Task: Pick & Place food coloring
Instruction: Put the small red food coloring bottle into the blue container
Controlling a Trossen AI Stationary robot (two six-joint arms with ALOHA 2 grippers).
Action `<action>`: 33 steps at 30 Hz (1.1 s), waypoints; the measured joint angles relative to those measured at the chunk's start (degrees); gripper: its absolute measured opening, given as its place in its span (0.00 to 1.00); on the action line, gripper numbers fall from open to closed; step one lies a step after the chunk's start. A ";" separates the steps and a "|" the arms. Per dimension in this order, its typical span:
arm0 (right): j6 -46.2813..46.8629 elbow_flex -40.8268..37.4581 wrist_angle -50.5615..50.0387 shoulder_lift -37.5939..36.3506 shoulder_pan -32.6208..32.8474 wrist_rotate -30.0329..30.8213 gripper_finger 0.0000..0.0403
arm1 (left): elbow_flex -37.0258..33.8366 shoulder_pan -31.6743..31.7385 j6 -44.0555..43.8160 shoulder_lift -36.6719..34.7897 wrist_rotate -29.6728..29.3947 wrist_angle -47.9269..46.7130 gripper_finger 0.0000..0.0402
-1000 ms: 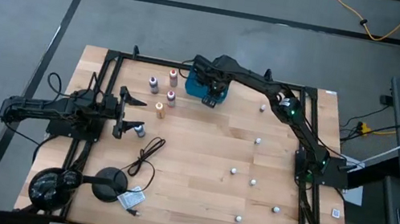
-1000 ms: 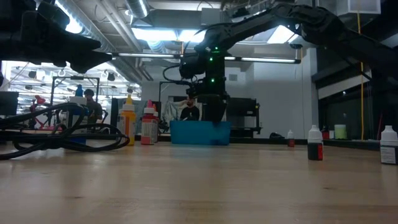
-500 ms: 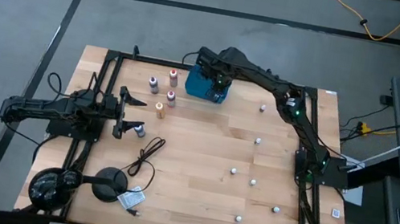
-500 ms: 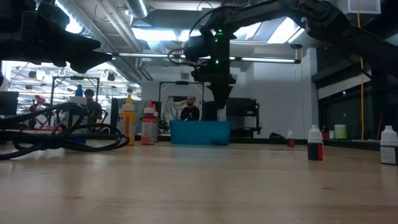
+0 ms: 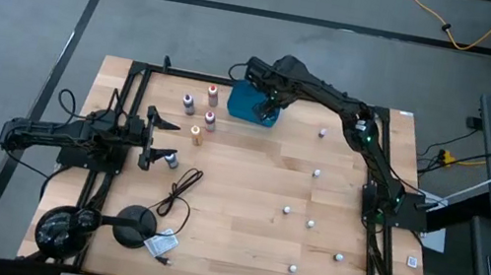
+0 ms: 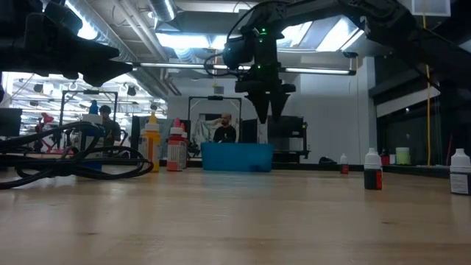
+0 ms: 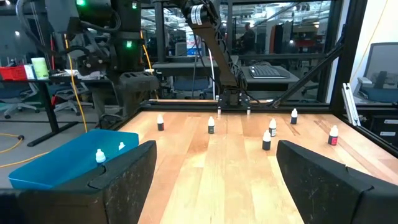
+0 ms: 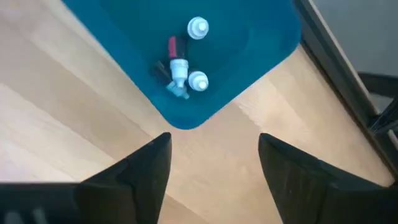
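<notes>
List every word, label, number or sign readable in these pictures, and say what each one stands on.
No text can be read in any view.
Food coloring bottles: labels too small to read.
Blue tray: no print shows; the bottles in the tray show no legible label.
Monitors in the room behind: too blurred to read.

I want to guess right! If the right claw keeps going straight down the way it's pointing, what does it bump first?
Probably the teal tray edge or the table beside it; the right gripper hangs open, pointing down there.
</notes>
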 joint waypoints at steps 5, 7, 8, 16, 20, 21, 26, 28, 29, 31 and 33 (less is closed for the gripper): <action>3.09 -2.04 4.07 -0.06 -0.34 0.13 0.60 | -0.02 0.00 0.00 0.02 0.01 0.00 0.81; 1.98 -3.40 6.88 -0.02 -0.28 0.44 0.60 | -0.02 0.00 0.00 -0.01 -0.02 0.01 0.82; 1.55 -3.96 7.93 -0.02 -0.27 1.20 0.60 | -0.02 0.00 0.00 0.00 -0.02 0.02 0.82; -8.72 -8.18 11.18 -0.66 -0.34 14.06 0.60 | -0.01 0.00 0.00 0.02 0.00 0.02 0.82; -15.57 -15.38 15.52 -5.29 -0.64 24.00 0.60 | -0.02 0.00 0.00 0.00 0.01 -0.01 0.82; -16.55 -17.43 16.73 -7.15 -0.90 24.93 0.60 | -0.02 0.00 0.00 0.00 0.00 -0.01 0.82; -13.36 -27.14 18.51 -16.05 -2.51 19.69 0.60 | -0.01 0.00 0.00 0.01 -0.02 -0.01 0.82; -10.67 -31.75 19.22 -19.55 -3.03 16.43 0.60 | 0.00 0.00 0.00 0.02 0.00 -0.01 0.82; -9.68 -34.09 19.78 -21.10 -3.27 15.05 0.60 | 0.00 0.00 0.00 -0.01 0.00 0.00 0.82; -7.16 -38.72 21.08 -23.90 -3.66 12.05 0.60 | 0.00 0.00 0.00 0.01 0.01 -0.01 0.81; -5.32 -42.84 22.03 -26.21 -4.02 9.07 0.60 | -0.02 0.00 0.00 0.00 -0.01 0.00 0.82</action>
